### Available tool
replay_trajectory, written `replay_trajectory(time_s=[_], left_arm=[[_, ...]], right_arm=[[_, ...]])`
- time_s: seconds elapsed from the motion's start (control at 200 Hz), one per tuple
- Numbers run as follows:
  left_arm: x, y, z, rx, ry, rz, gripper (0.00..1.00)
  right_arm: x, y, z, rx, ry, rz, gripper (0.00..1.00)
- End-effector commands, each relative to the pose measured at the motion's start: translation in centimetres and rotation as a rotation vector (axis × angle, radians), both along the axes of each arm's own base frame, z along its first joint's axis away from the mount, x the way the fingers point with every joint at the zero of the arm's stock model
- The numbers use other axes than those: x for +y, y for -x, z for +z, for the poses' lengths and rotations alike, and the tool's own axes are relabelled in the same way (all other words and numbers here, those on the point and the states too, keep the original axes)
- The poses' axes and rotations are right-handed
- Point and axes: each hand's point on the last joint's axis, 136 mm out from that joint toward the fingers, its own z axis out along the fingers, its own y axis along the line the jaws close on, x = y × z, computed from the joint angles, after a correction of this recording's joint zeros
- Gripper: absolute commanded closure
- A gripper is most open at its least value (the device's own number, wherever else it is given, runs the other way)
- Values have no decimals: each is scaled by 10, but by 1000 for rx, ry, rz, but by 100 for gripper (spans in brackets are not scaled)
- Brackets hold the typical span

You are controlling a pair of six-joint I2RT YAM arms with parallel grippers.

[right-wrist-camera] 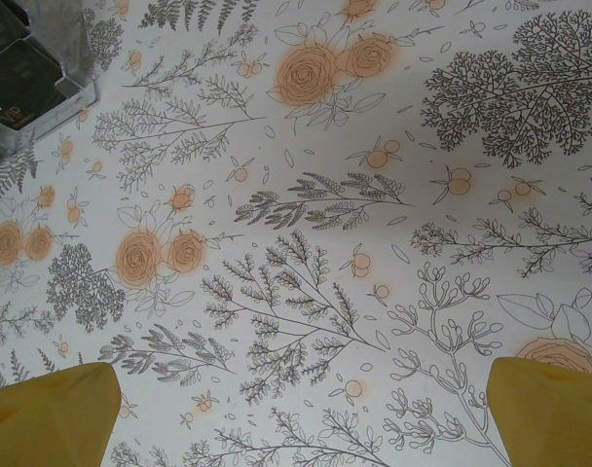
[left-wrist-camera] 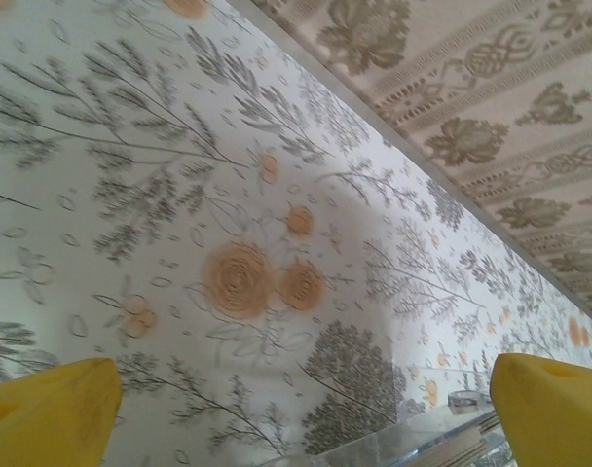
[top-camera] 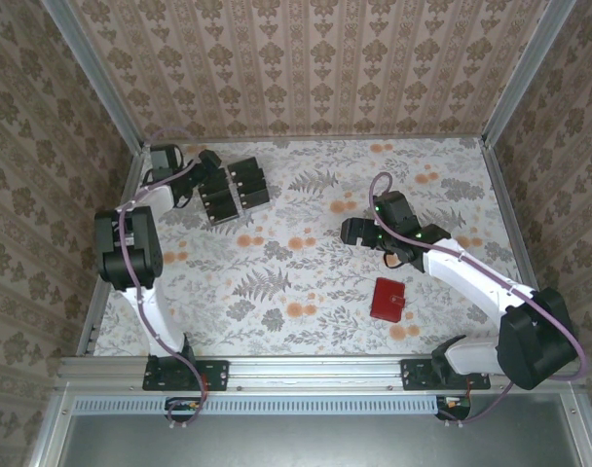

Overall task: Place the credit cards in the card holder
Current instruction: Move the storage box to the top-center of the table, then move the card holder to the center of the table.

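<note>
Lying flat on the floral-print table (top-camera: 306, 263), the small red square card holder (top-camera: 388, 299) looks folded shut, toward the front-right, just beside the right arm's forearm.

Right tool (right-wrist-camera: 301, 413): yellow fingertips (right-wrist-camera: 48, 413) spread wide, nothing btwn them, bare table underneath. From the top view it sits up and to the left of the red holder, clearly apart from it, pointing toward the table's middle.

The thin dark rectangular credit cards (top-camera: 236, 185) stand in rows inside a clear plastic stand (right-wrist-camera: 43, 126) at the back-left of the table, well apart from the red holder. In the right wrist view the stand w/ its dark cards sits in the top-left corner, far from the fingertips.

Left tool (left-wrist-camera: 301, 418): also wide open and empty, yellow pads (left-wrist-camera: 53, 409) at both lower corners of its wrist view. A clear edge of the stand shows low in that view, btwn the pads and nearer the right one. From the top view the left tool is just beside the stand's left side; touching or not, can't tell. Back wall w/ patterned paper runs close behind it.
</note>
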Motion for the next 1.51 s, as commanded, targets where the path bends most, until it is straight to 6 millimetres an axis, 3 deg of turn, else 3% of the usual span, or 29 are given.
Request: replay_trajectory(time_s=[0.0, 0.35, 0.68, 0.875, 0.93, 0.95, 1.045, 1.125, 1.195, 1.5], left_arm=[[-34, -6, 8, -34, 46, -72, 0], [-123, -7, 8, -40, 86, -211, 0], [-217, -3, 4, -43, 145, -323, 0], [-272, 11, 3, -47, 180, -383, 0], [-280, 9, 4, -50, 190, -388, 0], [-297, 18, 5, -48, 192, -417, 0], [-320, 23, 4, -38, 190, -455, 0], [-326, 25, 5, -31, 180, -468, 0], [-319, 26, 5, -24, 153, -454, 0], [-244, 44, 26, -19, -34, -355, 0]], right_arm=[[-7, 4, -2, 11, 24, -25, 2], [-17, 9, -8, 18, 41, -69, 2], [-55, 10, -12, 39, 39, -183, 1], [-77, 12, -16, 66, 13, -246, 1], [-82, 15, -20, 81, 15, -261, 1], [-84, 16, -20, 86, 15, -266, 2], [-90, 24, -27, 126, 30, -289, 2], [-94, 36, -35, 173, 45, -305, 2], [-98, 50, -43, 223, 60, -313, 2], [-106, 109, -72, 337, 60, -317, 3]])
